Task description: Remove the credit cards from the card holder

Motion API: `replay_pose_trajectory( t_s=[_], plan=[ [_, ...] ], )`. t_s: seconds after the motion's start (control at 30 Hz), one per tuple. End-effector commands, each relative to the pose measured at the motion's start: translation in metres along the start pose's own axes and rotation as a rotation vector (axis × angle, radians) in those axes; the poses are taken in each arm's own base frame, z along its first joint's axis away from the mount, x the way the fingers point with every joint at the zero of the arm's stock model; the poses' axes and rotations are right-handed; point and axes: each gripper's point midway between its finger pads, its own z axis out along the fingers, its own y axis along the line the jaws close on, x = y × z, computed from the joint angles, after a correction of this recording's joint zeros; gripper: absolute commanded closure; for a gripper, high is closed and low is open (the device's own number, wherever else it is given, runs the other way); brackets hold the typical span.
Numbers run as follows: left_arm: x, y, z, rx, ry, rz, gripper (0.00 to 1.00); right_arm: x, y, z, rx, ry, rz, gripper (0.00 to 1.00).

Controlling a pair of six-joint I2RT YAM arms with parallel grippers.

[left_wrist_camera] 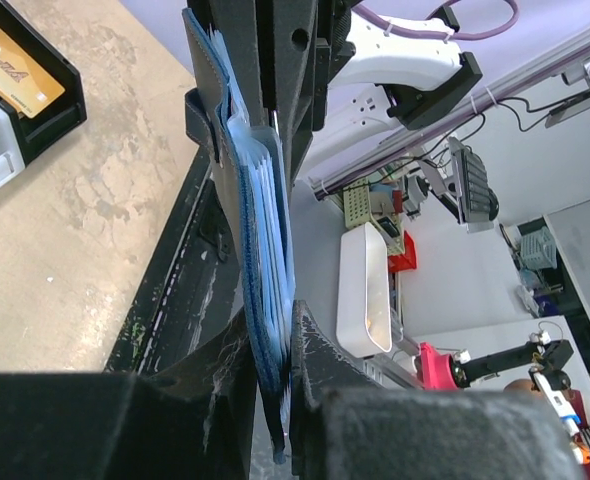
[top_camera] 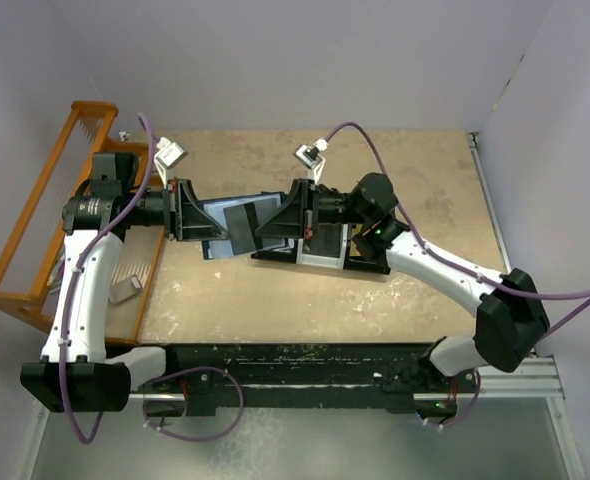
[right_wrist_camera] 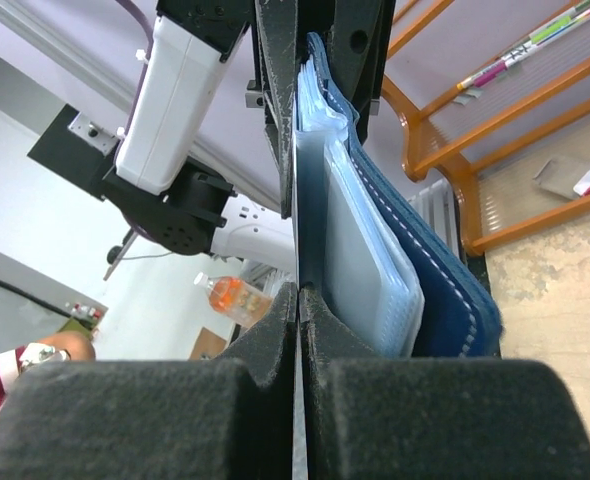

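Top view, left tool [top_camera: 205, 214]: closed on the left edge of the card holder [top_camera: 225, 230], which was held above the counter [top_camera: 405, 190] between both arms.
Top view, right tool [top_camera: 265, 228]: met the holder from the right, over a black tray [top_camera: 367, 263]; an orange rack [top_camera: 45, 230] stood far left.
Left wrist view, left tool: jaws nearly together, clamping the holder edge-on; a gold card [left_wrist_camera: 15, 72] lay in the tray.
Right wrist view, right tool: jaws fully together, pinching a thin pale sheet [right_wrist_camera: 297, 440] beside the holder's clear sleeves [right_wrist_camera: 365, 250]; card or sleeve could not be told.
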Motion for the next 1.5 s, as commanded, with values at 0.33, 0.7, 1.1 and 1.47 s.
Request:
replay_pose_trajectory(
  t_s=[0.33,0.7,1.1,1.47],
  plan=[
    [-0.011,-0.001,0.0,-0.04,-0.007,0.08,0.91,-0.01,-0.003,-0.058,0.084,-0.061,-0.037,1.0],
    [-0.015,0.043,-0.014,-0.33,0.032,0.149,0.94,-0.007,-0.075,-0.133,0.523,-0.048,-0.037,1.0],
    [-0.015,0.033,-0.018,-0.348,0.064,0.222,0.92,-0.018,-0.173,-0.225,1.236,-0.098,-0.013,1.0],
    [-0.014,0.039,-0.03,-0.468,0.106,0.252,0.93,-0.007,-0.238,-0.214,1.599,0.068,-0.063,1.0]
  ],
)
